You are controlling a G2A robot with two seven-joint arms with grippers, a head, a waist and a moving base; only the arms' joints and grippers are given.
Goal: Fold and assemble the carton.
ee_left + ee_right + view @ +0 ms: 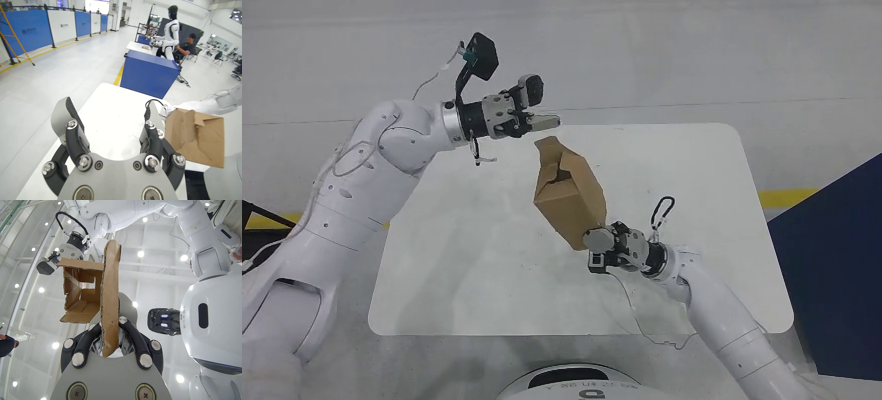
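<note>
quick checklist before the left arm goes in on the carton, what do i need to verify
1. Hold: right gripper clamped on a flap of the carton: ok.
2. Ready: left gripper open: ok.
3. Alignment: carton between the left fingers: not ok; it sits beside one finger, outside the gap.
4. Assembly: carton end closed: not ok; the right wrist view looks into an open end with loose flaps.
5. Contact: left finger touching the carton's edge: cannot tell.

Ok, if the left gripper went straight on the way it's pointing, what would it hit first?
Probably the white table: the left gripper, jaws open, tilts down toward its top. The carton sits just beside that line, so a graze is possible; depth is unclear.
</note>
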